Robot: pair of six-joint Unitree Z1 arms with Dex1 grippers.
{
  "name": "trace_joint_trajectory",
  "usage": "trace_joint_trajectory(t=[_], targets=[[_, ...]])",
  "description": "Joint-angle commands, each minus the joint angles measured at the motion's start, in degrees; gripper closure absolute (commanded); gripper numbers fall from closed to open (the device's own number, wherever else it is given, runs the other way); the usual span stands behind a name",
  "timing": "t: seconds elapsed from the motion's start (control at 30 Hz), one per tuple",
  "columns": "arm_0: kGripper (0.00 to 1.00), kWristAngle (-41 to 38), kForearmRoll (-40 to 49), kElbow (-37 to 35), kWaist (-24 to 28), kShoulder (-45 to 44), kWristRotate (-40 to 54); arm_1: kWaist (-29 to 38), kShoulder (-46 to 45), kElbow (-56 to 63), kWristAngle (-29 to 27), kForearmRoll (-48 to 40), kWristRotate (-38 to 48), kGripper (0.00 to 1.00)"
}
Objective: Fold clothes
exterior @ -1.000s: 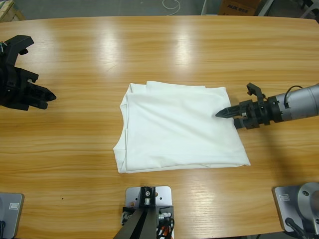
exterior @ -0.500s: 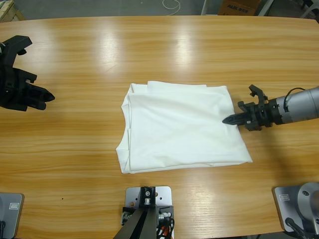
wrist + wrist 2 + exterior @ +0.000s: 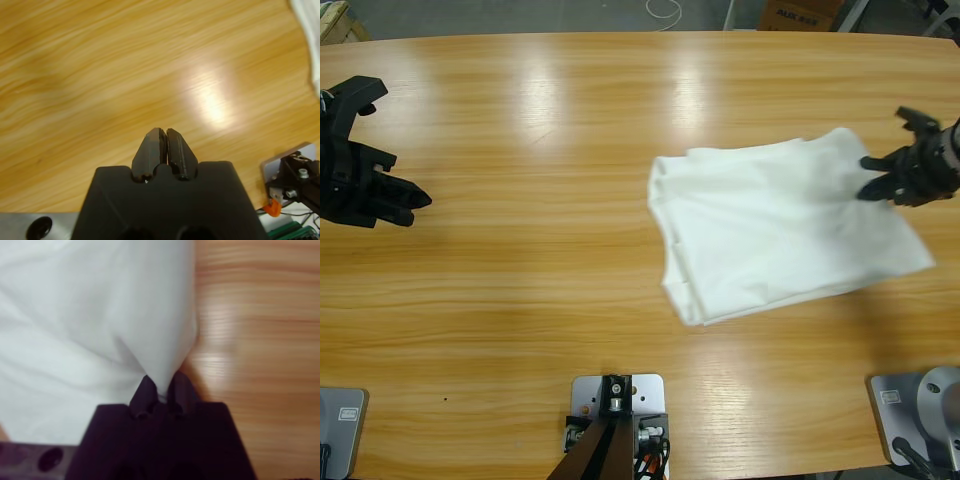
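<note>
Fabric of the T-shirt is pinched between the right gripper's fingers.

You've got the long, glossy, light-brown wooden table under everything, and a brown cardboard box lies beyond its far edge.

Overhead light was bright and even, with pale glare streaks on the table in the high view and a hot spot in the left wrist view; the T-shirt was motion-blurred, the right wrist view soft throughout, shadows faint.
</note>
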Motion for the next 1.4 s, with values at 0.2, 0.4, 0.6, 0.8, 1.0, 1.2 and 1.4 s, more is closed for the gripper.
trace_joint_trajectory(t=[0.2,0.4,0.6,0.8,1.0,1.2,1.4], targets=[[1.0,1.03,-2.19,3.93,-0.58,-0.62,-0.72,25.4,3.85,-26.7,-29.2,32.81,2.04,1.0],[1.0,1.03,-3.89,4.87,-0.67,-0.29,-0.86,43.76,16.61,-40.85,-30.57,43.06,5.72,1.0],[1.0,1.03,-5.09,6.46,-0.67,-0.6,-1.09,48.84,21.5,-39.03,-24.93,39.45,7.41,1.0],[1.0,1.11,-5.4,6.93,-0.63,-0.81,-1.33,58.46,21.8,-32.94,-19.64,35.08,11.91,1.0],[1.0,1.04,-5.77,6.79,-0.69,-0.55,-1.4,60.08,25.22,-32.58,-19.22,33.04,11.38,1.0],[1.0,1.03,-5.77,7.37,-0.81,-1.24,-1.47,59.94,24.68,-33.45,-21.71,33.62,10.02,1.0],[1.0,0.83,-6.58,6.74,-2.52,0.12,-1.53,53.87,16.12,-39.99,-22.91,38.1,8.9,1.0]])
